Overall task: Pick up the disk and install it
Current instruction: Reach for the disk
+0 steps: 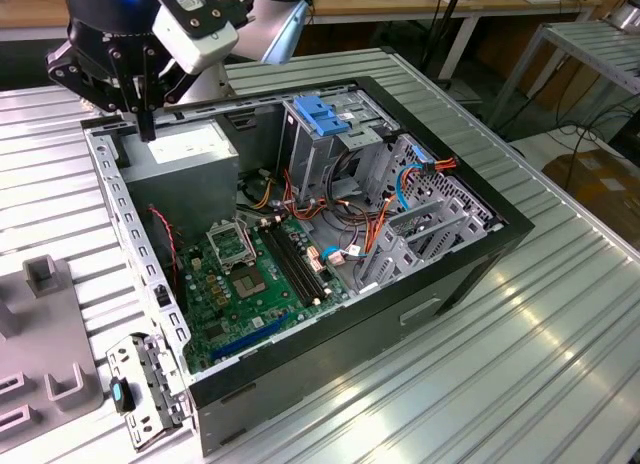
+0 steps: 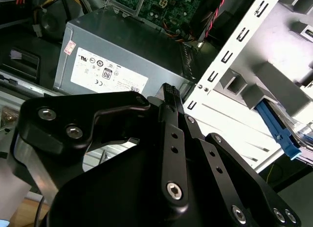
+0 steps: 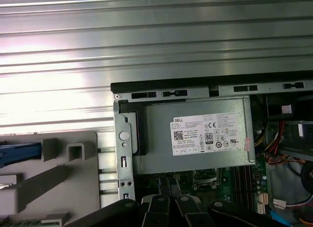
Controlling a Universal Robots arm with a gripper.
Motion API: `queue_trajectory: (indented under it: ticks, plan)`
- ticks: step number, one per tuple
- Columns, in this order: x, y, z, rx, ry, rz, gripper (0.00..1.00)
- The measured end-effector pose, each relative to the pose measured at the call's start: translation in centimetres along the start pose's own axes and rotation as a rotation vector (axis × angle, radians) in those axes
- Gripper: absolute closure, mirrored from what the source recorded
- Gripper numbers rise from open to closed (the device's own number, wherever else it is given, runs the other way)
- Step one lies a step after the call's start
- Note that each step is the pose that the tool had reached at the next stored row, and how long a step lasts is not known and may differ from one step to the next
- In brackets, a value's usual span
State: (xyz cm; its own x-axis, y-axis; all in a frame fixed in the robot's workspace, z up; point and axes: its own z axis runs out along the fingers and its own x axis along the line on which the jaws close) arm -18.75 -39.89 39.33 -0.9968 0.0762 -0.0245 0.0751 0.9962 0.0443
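The disk is in its blue caddy on the grey fixture. My gripper (image 1: 147, 124) hangs over the back corner of the open computer case (image 1: 120, 214), on the exterior view's left, just above the grey power-supply box (image 1: 185, 149). In both wrist views the two black fingers (image 2: 168, 92) lie pressed together with nothing between them, and the gripper (image 3: 169, 184) points down at the power-supply box (image 3: 195, 134) with its white sticker (image 2: 105, 75). The metal drive cage with a blue plastic top (image 1: 325, 124) stands at the back of the case, to the exterior view's right of the gripper.
The case lies open on a ribbed metal table (image 1: 520, 334), motherboard (image 1: 250, 274) and cables exposed. A grey fixture block (image 1: 40, 334) sits at the exterior view's left, with a loose metal bracket with a blue latch (image 1: 140, 394) beside it. The disk's blue caddy (image 3: 19, 153) rests on the fixture.
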Motion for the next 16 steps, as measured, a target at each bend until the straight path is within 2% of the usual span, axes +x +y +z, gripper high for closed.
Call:
queue_trajectory:
  ticks: [16]
  plan:
    - [0.91, -0.07, -0.02, 0.0000, 0.0000, 0.000, 0.89]
